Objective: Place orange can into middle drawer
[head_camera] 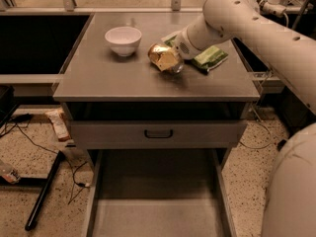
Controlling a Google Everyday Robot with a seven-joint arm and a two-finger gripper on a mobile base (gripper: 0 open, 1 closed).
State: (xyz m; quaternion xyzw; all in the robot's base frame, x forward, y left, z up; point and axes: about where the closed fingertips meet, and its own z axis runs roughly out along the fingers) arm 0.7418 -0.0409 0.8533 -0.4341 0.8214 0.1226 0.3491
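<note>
The orange can (164, 57), shiny and golden with a silver end, is tilted at the middle of the cabinet top, just right of the white bowl (123, 39). My gripper (170, 60) comes in from the right at the end of the white arm (232, 14) and is shut on the can, holding it at the top's surface. The middle drawer (153, 216) is pulled out wide at the bottom of the view, its grey floor bare, well below and in front of the can.
A green snack bag (210, 58) lies right of the can, partly under the arm. A grey drawer front with a black handle (158, 133) sits above the open drawer. Cables and a black stand leg (44, 191) lie on the floor at left.
</note>
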